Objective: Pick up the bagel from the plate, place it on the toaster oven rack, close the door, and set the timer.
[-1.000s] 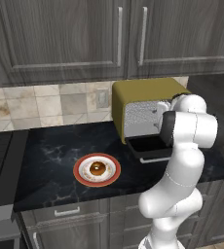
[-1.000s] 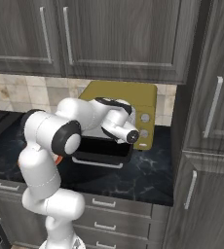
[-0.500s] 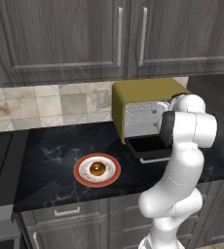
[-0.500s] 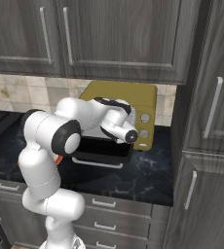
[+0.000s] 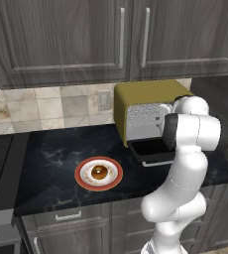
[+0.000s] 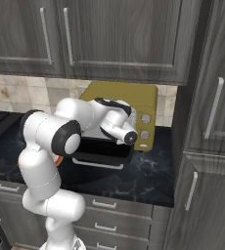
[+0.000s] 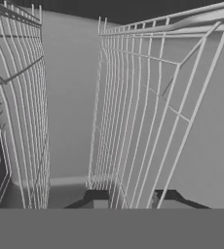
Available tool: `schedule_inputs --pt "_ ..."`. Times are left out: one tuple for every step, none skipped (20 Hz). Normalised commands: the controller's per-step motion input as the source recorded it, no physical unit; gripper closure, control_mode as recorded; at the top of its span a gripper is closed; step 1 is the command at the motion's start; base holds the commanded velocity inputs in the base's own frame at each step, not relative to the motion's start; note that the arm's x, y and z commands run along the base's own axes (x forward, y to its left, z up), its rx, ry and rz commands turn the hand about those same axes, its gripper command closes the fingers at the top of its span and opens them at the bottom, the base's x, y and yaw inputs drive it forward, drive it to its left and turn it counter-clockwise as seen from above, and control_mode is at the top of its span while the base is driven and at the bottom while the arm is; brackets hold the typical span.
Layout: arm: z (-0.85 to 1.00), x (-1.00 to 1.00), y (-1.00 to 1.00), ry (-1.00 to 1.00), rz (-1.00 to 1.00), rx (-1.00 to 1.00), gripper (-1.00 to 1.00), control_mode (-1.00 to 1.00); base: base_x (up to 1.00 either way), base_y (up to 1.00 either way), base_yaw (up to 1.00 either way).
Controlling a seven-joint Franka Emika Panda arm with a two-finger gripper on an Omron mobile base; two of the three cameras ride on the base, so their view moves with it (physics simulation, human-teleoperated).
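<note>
Where fingertips pinch silvery rack (image 7: 133,121) wires (hand (image 7: 128,198) closed): toaster oven. On the counter: golden bagel (image 5: 99,172), plated.

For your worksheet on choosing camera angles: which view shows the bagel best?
The left base view: the bagel lies in plain sight on the plate, on the dark counter, apart from the toaster oven. In the right base view the arm covers that spot. The hand view looks at oven rack wires.

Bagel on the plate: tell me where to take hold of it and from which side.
Grip the bagel across its outer edges, coming straight down from above. It lies flat in the middle of the plate, a small ring with bare plate all round, so fingers can likely drop either side; the raised rim hinders a sideways approach.
</note>
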Motion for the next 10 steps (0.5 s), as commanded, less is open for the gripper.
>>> schedule_inputs --pt "-0.76 0.0 0.0 0.01 0.0 0.01 1.0 -1.0 0.0 0.0 0.0" --pt "-0.61 0.0 -0.09 0.19 0.01 0.01 1.0 -1.0 0.0 0.0 0.0" --pt "-0.51 0.0 -0.22 0.29 0.01 0.04 1.0 -1.0 0.0 0.0 0.0" --pt "-0.49 -0.12 -0.31 0.35 0.01 0.04 1.0 -1.0 0.0 0.0 0.0" --pt "-0.49 -0.35 -0.37 0.39 0.0 0.02 1.0 -1.0 0.0 0.0 0.0" --pt "-0.56 -0.5 -0.38 0.46 0.0 0.0 1.0 -1.0 0.0 0.0 0.0" --pt "-0.66 -0.65 -0.43 0.53 0.0 0.0 1.0 -1.0 0.0 0.0 0.0" --pt "-0.78 -0.81 -0.45 0.57 0.0 0.0 1.0 -1.0 0.0 0.0 0.0" --pt "-0.99 -1.0 -0.45 0.61 0.0 0.0 1.0 -1.0 0.0 0.0 0.0" --pt "-1.0 -1.0 -0.4 0.57 0.01 -0.03 1.0 -1.0 0.0 0.0 0.0"
